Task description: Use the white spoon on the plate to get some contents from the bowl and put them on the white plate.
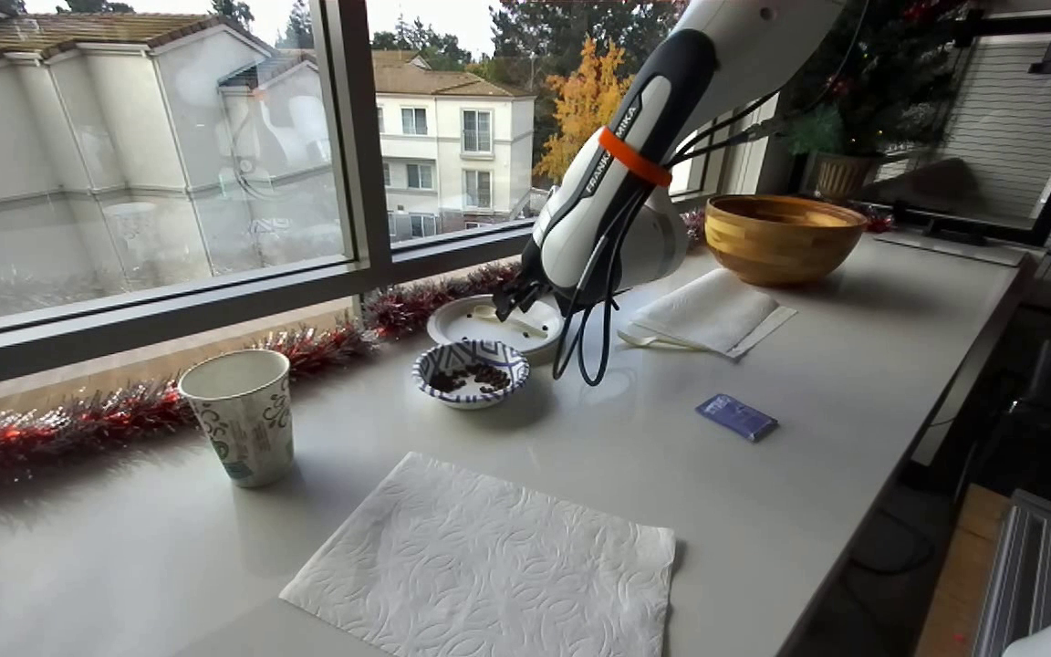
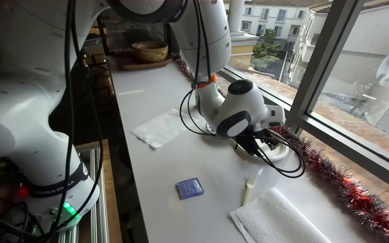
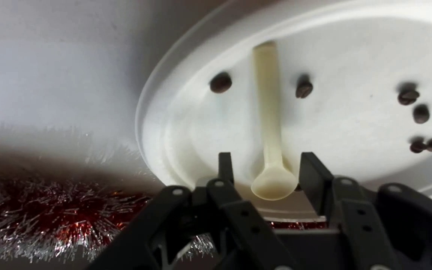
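Observation:
The white plate [image 1: 439,327] stands by the window. It also shows in the wrist view [image 3: 351,52] and an exterior view [image 2: 280,156]. The pale white spoon [image 3: 268,93] lies on it, its rounded head nearest my gripper. Several dark bits [image 3: 421,113] are scattered on the plate. My gripper [image 3: 266,161] is open, low over the plate, fingers on either side of the spoon's head with gaps. In an exterior view the gripper [image 1: 516,303] is above the plate. The bowl [image 1: 471,399], with blue-patterned rim, stands beside the plate and holds the dark contents [image 1: 484,376].
A paper cup [image 1: 247,424], a large napkin [image 1: 498,557], a folded napkin [image 1: 708,310] with a fork [image 2: 248,190], a blue packet [image 1: 736,417] and a wooden bowl [image 1: 781,242] are on the table. Red-silver tinsel [image 1: 316,345] runs along the window behind the plate.

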Controlling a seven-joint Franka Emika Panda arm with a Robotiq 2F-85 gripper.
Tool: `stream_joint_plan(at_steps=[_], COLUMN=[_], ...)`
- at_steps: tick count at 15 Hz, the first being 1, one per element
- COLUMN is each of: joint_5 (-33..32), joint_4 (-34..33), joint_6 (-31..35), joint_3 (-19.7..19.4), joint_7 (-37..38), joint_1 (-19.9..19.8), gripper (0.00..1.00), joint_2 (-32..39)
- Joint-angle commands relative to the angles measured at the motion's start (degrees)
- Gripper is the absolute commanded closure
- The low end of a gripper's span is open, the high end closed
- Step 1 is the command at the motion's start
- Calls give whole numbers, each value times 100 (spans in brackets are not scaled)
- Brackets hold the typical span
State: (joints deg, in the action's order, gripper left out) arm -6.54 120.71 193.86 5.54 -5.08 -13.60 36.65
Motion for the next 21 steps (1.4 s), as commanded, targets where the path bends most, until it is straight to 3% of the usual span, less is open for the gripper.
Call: stream_joint_plan(at_steps=[1,4,8,13,15,18,21], joint_5=[-166,-183,-101,138,166,121,476], joint_4=[-151,-126,-47,287,397,447,469], joint_6=[49,13,-64,-290,-709,-1589,-2769], joint_3=[92,101,-53,-288,-283,84,837], joint_7=[-6,-16,-3,161,210,225,0], joint_1=[-125,-118,58,494,599,436,22], gripper=[79,100,97,97,97,97,97], joint_2=[164,154,10,-820,-1183,-1592,-1918])
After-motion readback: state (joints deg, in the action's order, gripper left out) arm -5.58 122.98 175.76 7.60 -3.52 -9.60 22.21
